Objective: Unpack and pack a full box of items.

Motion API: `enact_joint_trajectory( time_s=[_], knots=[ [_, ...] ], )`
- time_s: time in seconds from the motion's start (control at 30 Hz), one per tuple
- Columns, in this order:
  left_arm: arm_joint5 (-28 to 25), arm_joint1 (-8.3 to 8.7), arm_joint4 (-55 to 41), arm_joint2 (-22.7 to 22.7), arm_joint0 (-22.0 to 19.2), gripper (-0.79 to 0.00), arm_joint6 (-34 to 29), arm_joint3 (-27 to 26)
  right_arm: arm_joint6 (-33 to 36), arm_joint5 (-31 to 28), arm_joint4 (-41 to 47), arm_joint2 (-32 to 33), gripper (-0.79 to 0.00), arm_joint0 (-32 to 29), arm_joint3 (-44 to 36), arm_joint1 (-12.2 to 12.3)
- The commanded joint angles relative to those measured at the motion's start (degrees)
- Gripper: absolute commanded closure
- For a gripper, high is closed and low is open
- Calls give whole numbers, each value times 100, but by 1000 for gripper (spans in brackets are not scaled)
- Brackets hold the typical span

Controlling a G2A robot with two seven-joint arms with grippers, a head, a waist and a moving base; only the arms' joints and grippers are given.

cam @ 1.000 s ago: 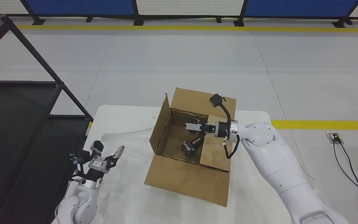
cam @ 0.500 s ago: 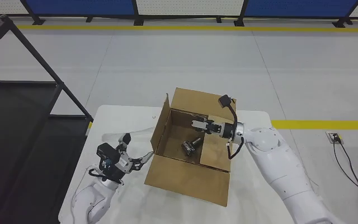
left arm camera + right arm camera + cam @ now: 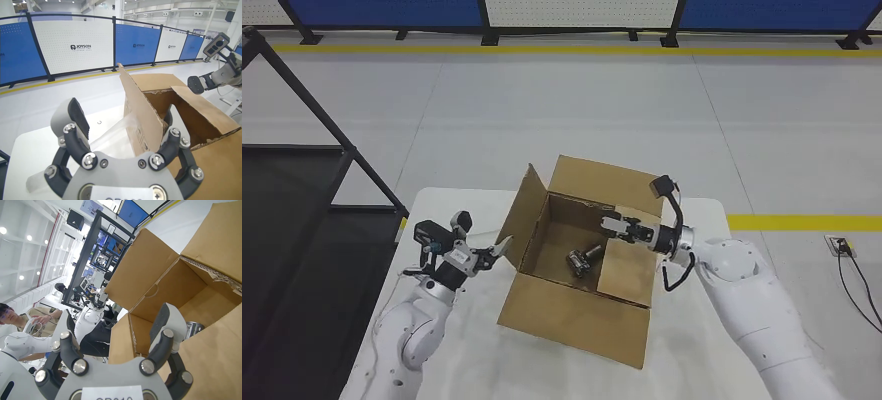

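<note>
Visibly open brown cardboard box [image 3: 572, 315], torn-edged.

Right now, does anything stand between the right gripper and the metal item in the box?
Partly. The right gripper hangs open over the box; an inward-folded flap lies beside the metal item and hides part of it in the right wrist view.

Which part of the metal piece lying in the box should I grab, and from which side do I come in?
Probably across the middle of the metal piece, straight down through the open top of the box. It lies on its side on the floor, slanted, so close across its narrow width. The walls block any sideways approach.
</note>
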Motion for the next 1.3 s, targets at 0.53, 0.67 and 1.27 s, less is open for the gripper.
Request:
enact_joint_trajectory(
  time_s=[0.53,0.67,1.27],
  knots=[
    [787,59,381,-349,72,-785,-520,776,186,7,168,-82,-785,310,330,5],
    [819,54,338,-352,-26,-785,-506,1069,209,-37,217,-117,-785,390,460,-6],
    [1096,14,928,-32,-164,-785,-79,1423,163,-75,263,-150,-785,405,479,16]
  ],
)
